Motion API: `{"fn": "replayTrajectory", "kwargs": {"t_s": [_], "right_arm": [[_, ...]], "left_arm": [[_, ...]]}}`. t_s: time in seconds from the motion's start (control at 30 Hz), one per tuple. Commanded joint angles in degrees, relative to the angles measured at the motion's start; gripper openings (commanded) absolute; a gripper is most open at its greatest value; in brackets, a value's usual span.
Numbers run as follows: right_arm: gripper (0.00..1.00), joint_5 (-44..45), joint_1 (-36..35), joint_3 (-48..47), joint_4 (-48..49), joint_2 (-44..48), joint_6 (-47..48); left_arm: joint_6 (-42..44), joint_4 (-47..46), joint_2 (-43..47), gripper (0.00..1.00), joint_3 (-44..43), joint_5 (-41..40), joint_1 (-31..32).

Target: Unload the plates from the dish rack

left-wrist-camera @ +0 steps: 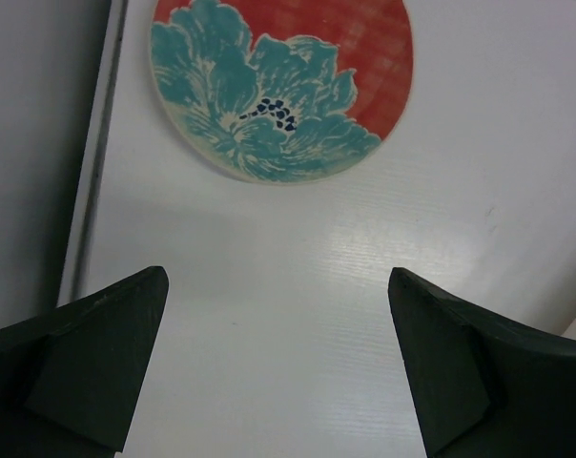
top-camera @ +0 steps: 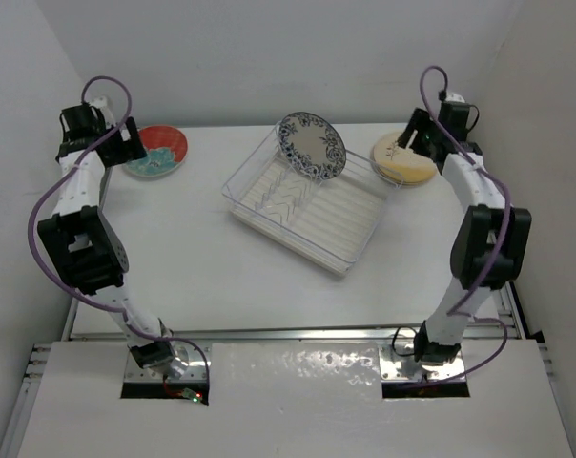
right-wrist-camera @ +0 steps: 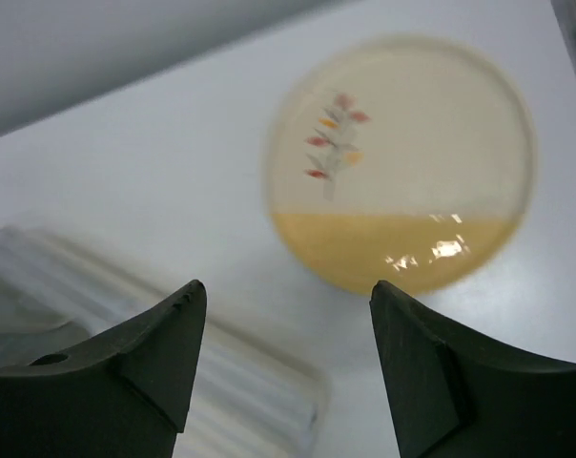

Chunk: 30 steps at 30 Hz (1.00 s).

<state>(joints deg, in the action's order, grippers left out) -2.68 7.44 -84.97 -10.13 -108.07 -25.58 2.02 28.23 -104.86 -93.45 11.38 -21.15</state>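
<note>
Dish rack (top-camera: pixel 302 215) sits on the surface (top-camera: pixel 202 267), and we see the blue floral plate (top-camera: pixel 312 145) standing on edge at its far side. Red-and-teal plate (top-camera: pixel 157 151) lies left of the rack, cream plate (top-camera: pixel 403 159) right. Left end effector (left-wrist-camera: pixel 277 286) and right end effector (right-wrist-camera: pixel 288 291) both gape, empty.

White-and-black arms (top-camera: pixel 81 188), purple cables (top-camera: pixel 30 229)

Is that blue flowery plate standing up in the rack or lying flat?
Standing on edge, tilted. The blue-patterned plate rises at the far end of the dish rack, lower rim among its wires.
</note>
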Motion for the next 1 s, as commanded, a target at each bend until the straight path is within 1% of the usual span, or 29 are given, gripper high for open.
{"fn": "replayTrajectory", "kwargs": {"t_s": [0.0, 0.07, 0.1, 0.13, 0.17, 0.2, 0.23, 0.27, 0.3, 0.33, 0.37, 0.4, 0.53, 0.63, 0.67, 0.7, 0.8, 0.83, 0.87, 0.9, 0.97], "right_arm": [[0.69, -4.18, -4.26, -1.34, 1.78, 10.85, 13.96], [0.69, -4.96, -6.99, -0.29, 1.69, 13.66, 17.91], [0.69, -8.88, -9.09, 0.06, 1.69, 14.11, 19.94], [0.71, -14.32, -11.72, 0.07, -0.83, 14.03, 24.48], [0.71, -14.37, -13.23, -0.37, -0.86, 13.33, 26.96], [0.72, -17.42, -14.37, -0.98, -3.55, 12.54, 28.56], [0.73, -17.71, -15.69, -3.42, -5.15, 11.32, 29.70], [0.73, -17.80, -17.88, -5.36, -6.99, 8.17, 30.50], [0.74, -17.80, -18.77, -7.30, -10.49, 6.49, 31.29], [0.74, -17.71, -19.74, -11.67, -11.83, 4.82, 31.38], [0.75, -17.54, -21.14, -13.62, -12.97, 3.15, 30.86], [0.75, -17.02, -21.68, -15.04, -13.25, 0.43, 30.42], [0.76, -12.71, -23.09, -18.65, -9.65, -4.33, 28.75], [0.71, -12.88, -23.17, -21.45, -9.47, -8.11, 27.78], [0.69, -12.88, -23.44, -21.99, -9.64, -8.90, 27.78], [0.59, -13.05, -23.61, -22.34, -9.91, -9.52, 27.87], [0.42, -14.11, -23.96, -22.17, -8.69, -10.14, 27.96], [0.30, -14.20, -24.05, -20.69, -7.89, -9.27, 28.30], [0.24, -14.02, -24.05, -19.72, -5.80, -8.74, 28.74], [0.11, -13.85, -24.05, -17.62, -4.65, -8.13, 29.36], [0.01, -13.84, -24.05, -16.29, -2.80, -6.63, 31.81]], "left_arm": [[15.17, 1.65, 3.87, 0.98, -1.04, 0.31, 4.96], [16.61, 3.14, 3.87, 0.98, -0.95, 1.80, 5.59], [16.61, 3.32, 3.70, 0.98, -0.95, 4.24, 5.68], [15.91, 3.67, 3.44, 0.98, -1.03, 6.36, 5.68], [15.91, 3.59, 3.26, 0.98, -1.03, 7.42, 5.68], [15.56, 3.59, 3.17, 0.98, -1.29, 8.22, 5.76], [15.30, 3.50, 3.00, 0.98, -1.47, 8.75, 5.85], [15.03, 3.50, 2.82, 0.98, -1.73, 9.01, 6.03], [14.94, 3.59, 2.64, 0.98, -2.08, 9.28, 6.38], [15.03, 3.76, 2.64, 0.98, -2.17, 9.36, 6.55], [15.29, 3.94, 2.64, 0.98, -2.26, 9.54, 6.82], [16.08, 4.11, 2.73, 0.98, -2.26, 9.63, 7.43], [17.23, 5.08, 3.25, 0.98, -1.39, 9.19, 8.84], [16.61, 5.00, 3.96, 0.98, -0.42, 9.28, 9.19], [16.52, 4.99, 4.13, 0.98, -0.16, 9.36, 9.19], [16.26, 4.99, 4.22, 0.98, 0.19, 9.45, 9.19], [16.17, 4.91, 4.75, 0.98, 0.55, 9.63, 9.28], [16.17, 4.91, 4.84, 0.98, 0.64, 9.54, 9.28], [16.26, 4.91, 4.93, 0.98, 0.64, 9.37, 9.28], [16.26, 4.91, 5.01, 0.98, 0.64, 9.37, 9.28], [16.26, 4.82, 4.84, 0.98, 0.55, 9.45, 9.28]]}}
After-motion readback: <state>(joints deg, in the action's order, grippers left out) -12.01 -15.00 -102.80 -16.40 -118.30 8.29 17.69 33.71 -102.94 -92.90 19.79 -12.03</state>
